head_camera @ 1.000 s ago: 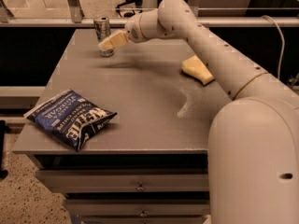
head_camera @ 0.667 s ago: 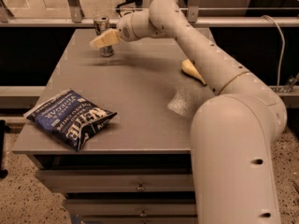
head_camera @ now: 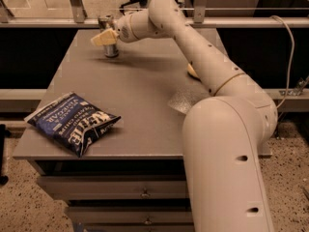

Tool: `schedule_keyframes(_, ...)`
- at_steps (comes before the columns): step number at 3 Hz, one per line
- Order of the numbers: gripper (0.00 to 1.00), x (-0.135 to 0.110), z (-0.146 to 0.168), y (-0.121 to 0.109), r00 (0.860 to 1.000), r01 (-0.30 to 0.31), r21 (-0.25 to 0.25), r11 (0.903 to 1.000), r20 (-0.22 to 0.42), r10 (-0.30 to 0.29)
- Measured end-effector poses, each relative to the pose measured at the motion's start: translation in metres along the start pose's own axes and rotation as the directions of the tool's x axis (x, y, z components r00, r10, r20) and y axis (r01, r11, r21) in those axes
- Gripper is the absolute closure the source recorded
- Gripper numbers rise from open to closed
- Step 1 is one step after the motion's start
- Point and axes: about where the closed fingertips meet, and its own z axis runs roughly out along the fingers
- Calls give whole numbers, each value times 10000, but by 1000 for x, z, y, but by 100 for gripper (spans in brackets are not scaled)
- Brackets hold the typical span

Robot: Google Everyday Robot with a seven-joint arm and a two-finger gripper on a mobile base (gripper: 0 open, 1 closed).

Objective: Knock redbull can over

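The redbull can stands upright at the far left corner of the grey table. It is a small silver can with dark panels and a shiny top. My gripper reaches in from the right and sits right in front of the can's middle, covering part of it. It looks to be touching the can or nearly so. The can's top and base show above and below the gripper.
A blue chip bag lies flat near the table's front left corner. A yellow sponge on the right side is mostly hidden behind my arm. A rail runs behind the table's far edge. Drawers sit under the front edge.
My arm has swung left and the gripper has moved from the right of the can to directly in front of it. The can still stands upright. The bag has not moved.
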Motion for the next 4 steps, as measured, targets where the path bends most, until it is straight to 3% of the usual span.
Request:
schedule_keyframes(1,59,2,-16,-6,10000,-92,130,9999,-6,92)
schedule_keyframes(2,82,-1,-56,-14,9996,257,457,9986,-153,-250)
schedule_keyframes(3,100,-6,-94,-18,9930,851,701,9939,-880,-788)
schedule_keyframes(4,100,21,-128,-17,9628,1199,515,9914,-2496,-1035)
